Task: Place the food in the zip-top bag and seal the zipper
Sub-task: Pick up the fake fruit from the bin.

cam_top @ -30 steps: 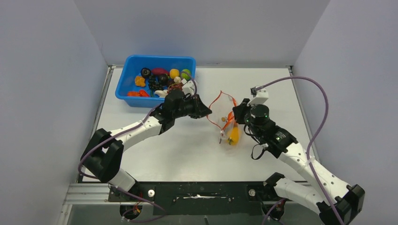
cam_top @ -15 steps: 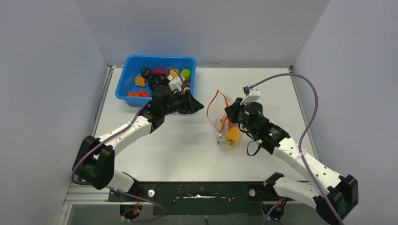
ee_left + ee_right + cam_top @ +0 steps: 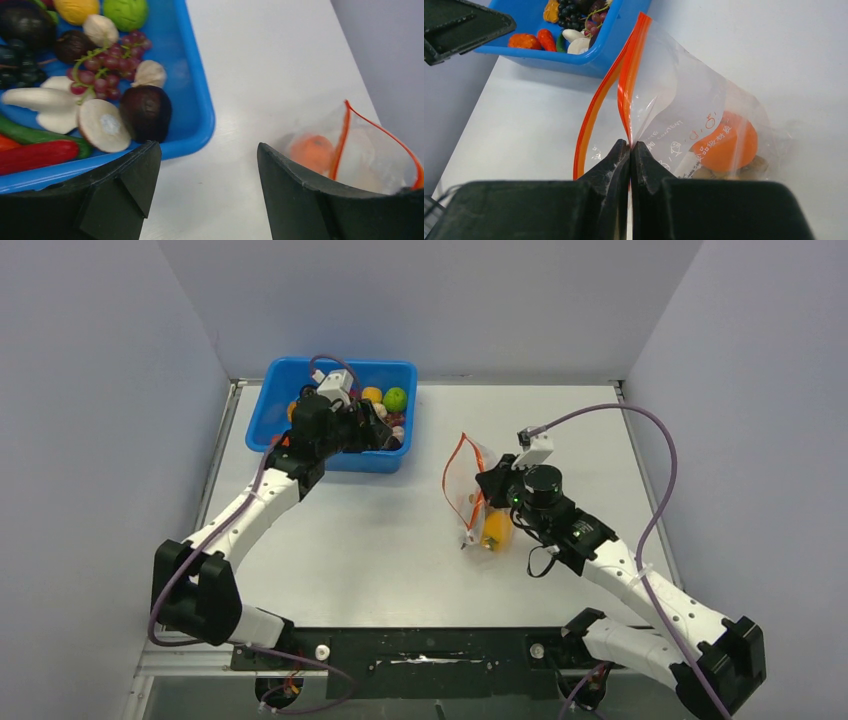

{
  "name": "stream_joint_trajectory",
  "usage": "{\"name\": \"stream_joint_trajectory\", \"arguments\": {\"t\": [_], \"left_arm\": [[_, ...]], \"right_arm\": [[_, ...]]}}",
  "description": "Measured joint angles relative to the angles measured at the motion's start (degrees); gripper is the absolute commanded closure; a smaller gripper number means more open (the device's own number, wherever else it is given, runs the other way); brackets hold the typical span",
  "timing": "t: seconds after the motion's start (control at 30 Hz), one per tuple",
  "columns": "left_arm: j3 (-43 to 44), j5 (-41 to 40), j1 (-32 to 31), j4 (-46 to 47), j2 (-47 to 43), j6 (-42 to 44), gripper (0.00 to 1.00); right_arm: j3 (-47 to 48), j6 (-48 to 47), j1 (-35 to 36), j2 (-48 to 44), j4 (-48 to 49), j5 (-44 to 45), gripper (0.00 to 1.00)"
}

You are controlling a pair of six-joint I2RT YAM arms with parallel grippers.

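Note:
The clear zip-top bag [image 3: 470, 485] stands mid-table with its mouth open, and its red-orange zipper [image 3: 626, 85] loops upward. My right gripper [image 3: 630, 146] is shut on one zipper edge of the bag [image 3: 684, 115]. Inside the bag lies an orange food piece [image 3: 726, 142] with some small brownish bits. My left gripper [image 3: 207, 147] is open and holds nothing. It hovers at the near right corner of the blue bin [image 3: 200, 100]. Food in the bin includes grapes [image 3: 105, 65], a dark piece [image 3: 146, 112], a green ball [image 3: 126, 12] and a red chili [image 3: 35, 155].
The blue bin [image 3: 262, 425] sits at the back left of the white table, partly hidden by my left arm [image 3: 270, 495]. Grey walls close in the table on three sides. Purple cables [image 3: 660, 510] arc over the right arm.
My left gripper has opened and swung back from beside the bag to the blue bin. The right gripper, still pinching the bag, has shifted slightly left.

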Motion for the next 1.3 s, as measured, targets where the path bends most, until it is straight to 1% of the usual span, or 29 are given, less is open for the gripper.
{"name": "stream_joint_trajectory", "arguments": {"t": [0.23, 0.43, 0.53, 0.63, 0.73, 0.87, 1.0, 1.17, 1.3], "left_arm": [[5.11, -5.79, 5.01, -4.02, 2.64, 5.33, 0.3], [9.94, -6.51, 9.68, -6.36, 6.1, 6.43, 0.3], [11.3, -6.23, 11.41, -6.49, 7.28, 6.12, 0.33], [13.53, -5.55, 12.94, -6.86, 9.29, 5.75, 0.33], [15.15, -6.08, 13.79, -6.86, 11.17, 6.14, 0.34], [15.19, -6.25, 14.43, -6.71, 12.94, 6.88, 0.34], [16.61, -6.25, 14.78, -6.84, 16.92, 7.91, 0.31], [21.57, -7.3, 15.12, -8.39, 23.74, 9.46, 0.28], [27.36, -8.96, 15.5, -10.01, 29.07, 10.97, 0.26]], "right_arm": [[-1.14, -0.94, -0.04, -2.56, 0.04, -0.2, 1.0], [-1.25, -0.76, -0.04, -2.8, 0.02, -0.68, 1.0], [-1.25, -0.87, -0.04, -2.78, 0.04, -0.63, 1.0], [-1.25, -0.96, -0.28, -2.64, 0.07, -0.35, 1.0], [-1.31, -1.2, -0.33, -2.64, 0.74, -0.28, 1.0], [-1.79, -1.29, -0.33, -2.67, 2.08, -0.35, 1.0], [-2.6, -1.29, -0.33, -2.67, 3.37, -0.83, 1.0], [-2.84, -1.33, -0.42, -1.46, 4.22, -1.81, 1.0], [-2.84, -1.9, -0.44, -1.11, 4.31, -2.21, 1.0]]}}
